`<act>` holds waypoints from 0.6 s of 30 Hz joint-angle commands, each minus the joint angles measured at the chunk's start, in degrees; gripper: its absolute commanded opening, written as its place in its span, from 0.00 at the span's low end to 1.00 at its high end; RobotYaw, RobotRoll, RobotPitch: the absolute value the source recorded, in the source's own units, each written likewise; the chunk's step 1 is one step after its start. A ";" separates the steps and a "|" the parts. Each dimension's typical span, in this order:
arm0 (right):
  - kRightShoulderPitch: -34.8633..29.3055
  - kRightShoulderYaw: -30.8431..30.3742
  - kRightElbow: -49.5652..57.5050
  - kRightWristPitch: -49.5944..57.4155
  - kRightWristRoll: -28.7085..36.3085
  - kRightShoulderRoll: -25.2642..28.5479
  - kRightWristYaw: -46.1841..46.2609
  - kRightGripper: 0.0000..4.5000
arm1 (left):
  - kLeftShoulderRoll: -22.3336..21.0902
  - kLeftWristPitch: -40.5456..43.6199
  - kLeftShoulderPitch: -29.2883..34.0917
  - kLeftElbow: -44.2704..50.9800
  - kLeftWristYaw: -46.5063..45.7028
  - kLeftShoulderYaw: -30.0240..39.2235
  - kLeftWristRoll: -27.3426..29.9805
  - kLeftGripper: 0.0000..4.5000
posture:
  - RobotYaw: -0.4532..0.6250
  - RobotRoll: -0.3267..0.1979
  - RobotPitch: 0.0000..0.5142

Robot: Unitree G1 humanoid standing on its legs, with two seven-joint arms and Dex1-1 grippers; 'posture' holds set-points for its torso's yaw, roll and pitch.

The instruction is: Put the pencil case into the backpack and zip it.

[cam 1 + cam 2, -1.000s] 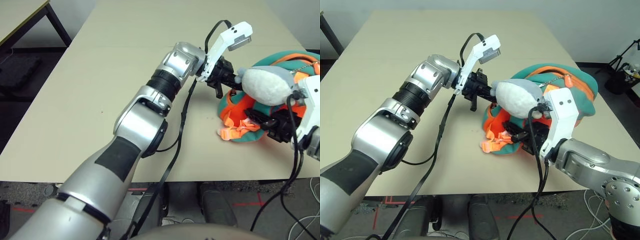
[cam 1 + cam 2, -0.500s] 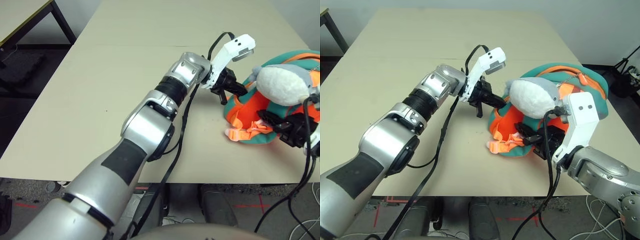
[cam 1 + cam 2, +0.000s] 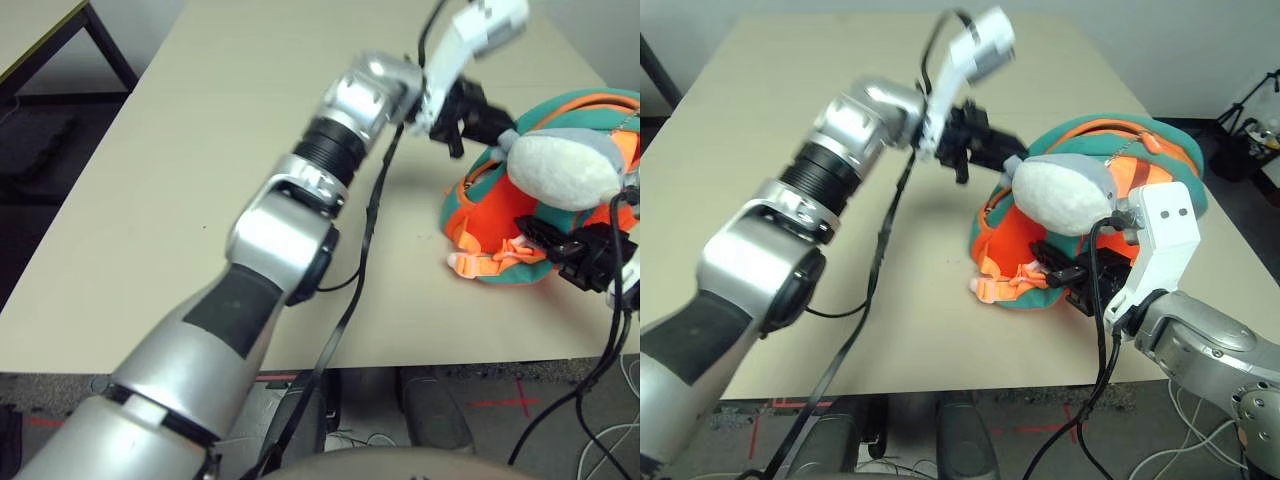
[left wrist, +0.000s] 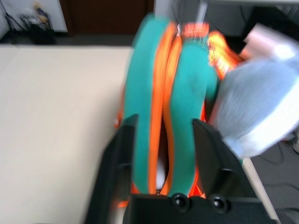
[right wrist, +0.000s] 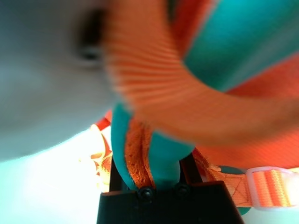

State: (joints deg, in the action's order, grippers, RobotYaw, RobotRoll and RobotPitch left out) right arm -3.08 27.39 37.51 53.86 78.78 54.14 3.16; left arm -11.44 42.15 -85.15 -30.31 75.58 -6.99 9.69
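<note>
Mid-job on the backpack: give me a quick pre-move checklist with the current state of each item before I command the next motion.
1. Right gripper clamped on the backpack edge: ok, teal and orange trim sits between its fingers.
2. Left gripper lined up on the opening: ok, fingers open and straddling the teal rim.
3. Pencil case inside: cannot tell, not visible in any view.
4. Zipper closed: no, it is open.
5. Plush figure clear of the left gripper: ok, off to one side.

Looks like a robotics lab or test room. There's a plain beige table on black legs, loose cables and red tape marks on a grey floor, plus a tripod by the wall.
</note>
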 commanded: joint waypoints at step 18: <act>9.14 -6.31 -7.50 1.99 -7.86 -0.95 -6.97 0.04 | -8.08 11.87 10.52 32.83 -10.55 -8.98 9.29 1.00 | 0.27 0.62 0.37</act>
State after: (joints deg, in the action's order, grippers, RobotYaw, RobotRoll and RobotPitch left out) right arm 5.83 22.50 30.35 55.07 71.72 53.68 -3.34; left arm -19.65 56.24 -74.53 1.38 65.01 -14.10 19.48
